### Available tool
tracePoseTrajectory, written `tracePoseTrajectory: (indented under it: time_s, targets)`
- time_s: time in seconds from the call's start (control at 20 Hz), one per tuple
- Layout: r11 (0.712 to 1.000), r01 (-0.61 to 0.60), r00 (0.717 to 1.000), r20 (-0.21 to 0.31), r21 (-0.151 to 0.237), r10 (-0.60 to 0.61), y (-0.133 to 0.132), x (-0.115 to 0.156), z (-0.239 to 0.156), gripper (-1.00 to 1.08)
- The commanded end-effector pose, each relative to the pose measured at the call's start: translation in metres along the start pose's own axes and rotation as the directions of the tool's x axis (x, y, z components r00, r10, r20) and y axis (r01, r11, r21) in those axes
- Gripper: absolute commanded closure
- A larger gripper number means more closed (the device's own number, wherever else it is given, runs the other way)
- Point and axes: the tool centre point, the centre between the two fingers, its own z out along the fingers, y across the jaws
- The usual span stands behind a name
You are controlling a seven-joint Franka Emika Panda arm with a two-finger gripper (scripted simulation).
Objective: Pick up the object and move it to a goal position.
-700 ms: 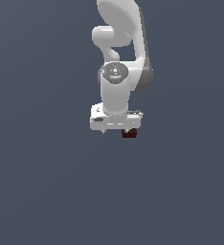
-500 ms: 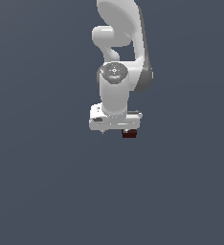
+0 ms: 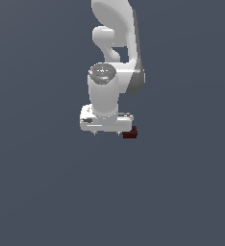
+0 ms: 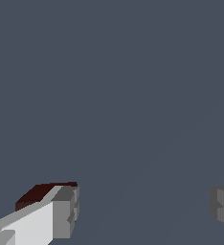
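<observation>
block (image 3: 130, 134) dark red-brown, we see it just beside the gripper (image 3: 108, 132) on the exterior view's right, in the wrist view block (image 4: 39, 193) sits outside one finger (image 4: 66, 210), not between, we see the fingers spread wide, holding nothing, grey floor (image 3: 47, 192) around

Plain dark grey-blue floor (image 3: 47, 192) — one small red-brown block (image 3: 130, 134).

A white arm (image 3: 115, 57) of rounded, bulbous links fills the upper centre of the exterior view, its round grey cap above a flat white gripper (image 3: 107, 129); the wrist view shows white fingers with grey ribbed pads (image 4: 66, 210).
</observation>
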Motion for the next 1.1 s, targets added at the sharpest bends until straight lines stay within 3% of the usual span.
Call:
tracePoseTrajectory:
  time_s: [0.0, 0.65, 1.05]
  targets:
    - [1.0, -0.001, 1.0, 0.0, 0.0, 0.001, -0.002, 0.0, 0.0, -0.92]
    - [0.99, -0.143, 0.99, -0.001, 0.003, 0.143, -0.016, -0.007, 0.009, -0.92]
    - [0.949, -0.316, 0.949, -0.002, 0.006, 0.316, -0.034, -0.016, 0.02, -0.92]
